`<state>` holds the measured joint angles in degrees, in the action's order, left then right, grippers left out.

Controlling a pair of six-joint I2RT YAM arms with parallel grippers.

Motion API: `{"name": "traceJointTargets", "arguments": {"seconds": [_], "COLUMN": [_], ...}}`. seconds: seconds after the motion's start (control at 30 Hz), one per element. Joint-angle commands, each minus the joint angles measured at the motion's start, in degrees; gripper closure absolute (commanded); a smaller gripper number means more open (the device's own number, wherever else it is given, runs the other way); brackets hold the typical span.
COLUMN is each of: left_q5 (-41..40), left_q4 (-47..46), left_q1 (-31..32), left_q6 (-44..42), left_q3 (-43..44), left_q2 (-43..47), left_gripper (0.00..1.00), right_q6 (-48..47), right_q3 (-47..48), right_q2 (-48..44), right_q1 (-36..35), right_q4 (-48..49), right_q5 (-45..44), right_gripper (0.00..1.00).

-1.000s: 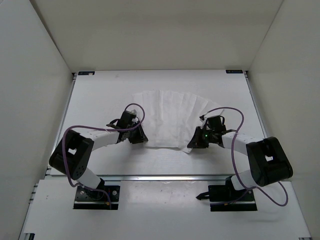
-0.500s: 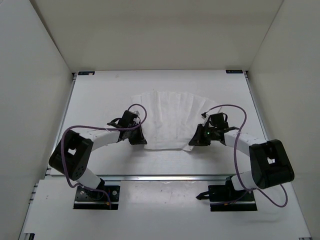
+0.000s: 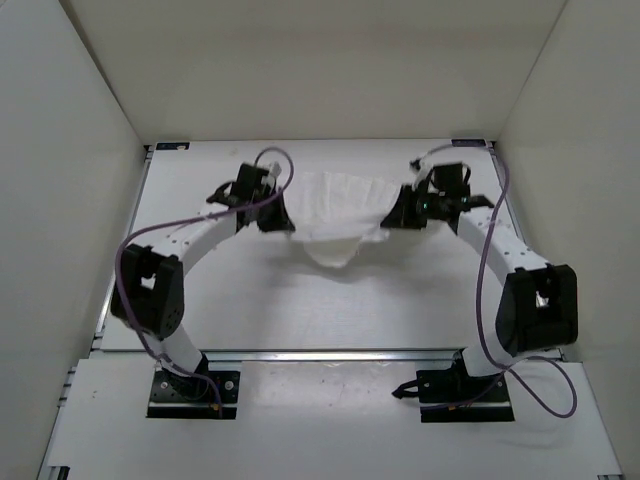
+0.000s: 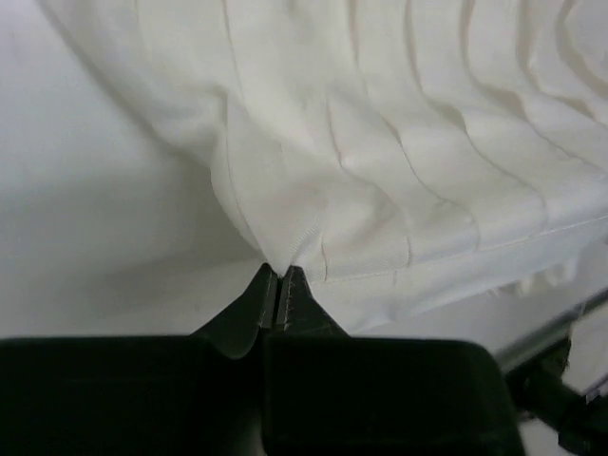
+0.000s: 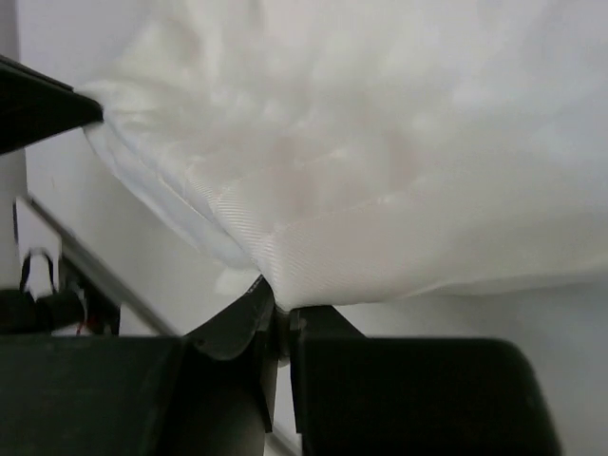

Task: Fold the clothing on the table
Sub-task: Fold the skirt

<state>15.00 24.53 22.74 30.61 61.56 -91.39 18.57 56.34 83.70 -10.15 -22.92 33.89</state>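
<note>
Clothing (image 3: 335,200): white pleated fan, now gathered toward the far edge of the table (image 3: 330,300). Its near hem is raised and carried back over the far half and the middle sags loosely between the arms, against a flat spread at mid-table a second ago. Left gripper (image 4: 278,285) and right gripper (image 5: 275,306): each pinched tight on one near corner of the cloth, the left newly closed. Judgement: cloth being lifted and shaken out to spread it, the corners not yet laid down or released.
</note>
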Motion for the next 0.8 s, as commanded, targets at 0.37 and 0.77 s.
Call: {"name": "traceJointTargets", "arguments": {"seconds": [0.37, 0.77], "left_q5": [-14.04, -14.65], "left_q4": [3.24, 15.08], "left_q1": [-2.53, 10.73], "left_q6": [-17.51, -6.54], "left_q3": [42.27, -4.43], "left_q2": [-1.89, 30.03], "left_gripper": [1.00, 1.00], "right_q6": [-12.68, 0.74], "right_q3": [33.96, -16.24], "right_q2": [1.92, -30.41], "right_q1": [6.98, -6.69], "right_q4": [-2.22, -8.80], "right_q5": [-10.52, -6.82], "right_gripper": [1.00, 1.00]}}
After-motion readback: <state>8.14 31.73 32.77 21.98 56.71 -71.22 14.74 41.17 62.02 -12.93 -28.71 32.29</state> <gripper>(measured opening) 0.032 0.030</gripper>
